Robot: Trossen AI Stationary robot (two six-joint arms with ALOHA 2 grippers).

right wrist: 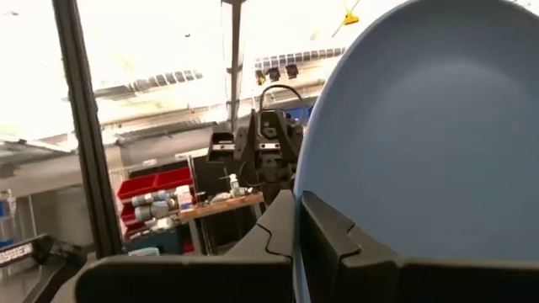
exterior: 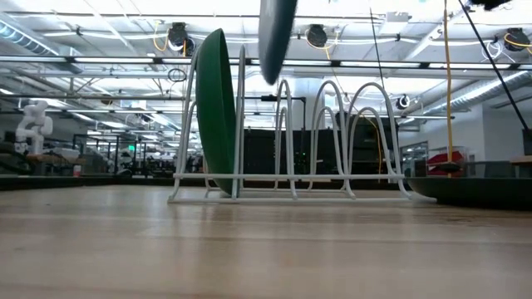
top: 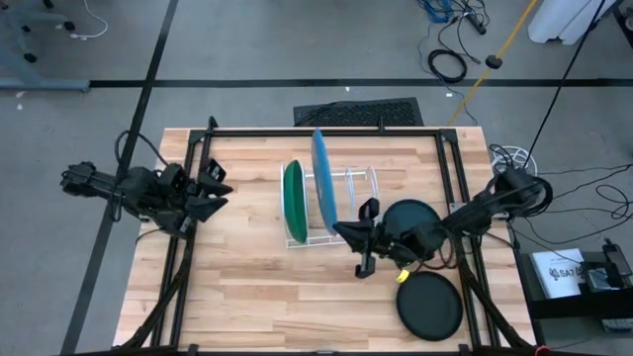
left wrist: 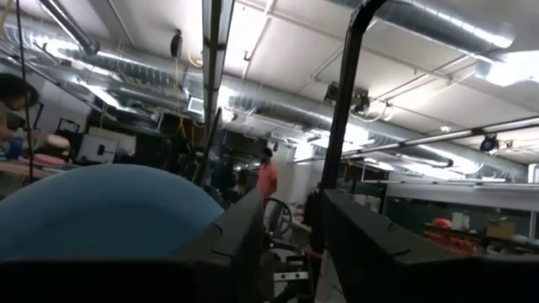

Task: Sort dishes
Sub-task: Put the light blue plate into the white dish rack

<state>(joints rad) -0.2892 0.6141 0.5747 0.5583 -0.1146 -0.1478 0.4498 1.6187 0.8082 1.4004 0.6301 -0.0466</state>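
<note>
Progress stands at roughly the halfway mark, judging by where the four plates lie. The green plate stands on edge in the left end slot of the white wire rack at the middle of the wooden surface. The blue plate is held on edge above the rack, just beside the green one, and in the low view it hangs clear above the wires, not yet seated in a slot. The right gripper pinches its rim, the fingers pressed against either face of the plate in the right wrist view. The teal plate lies flat to the right of the rack, partly under the right arm. The black plate lies flat nearer the front right corner. Both wait their turn. The left gripper hovers left of the rack, holding nothing, its fingers spread apart.
</note>
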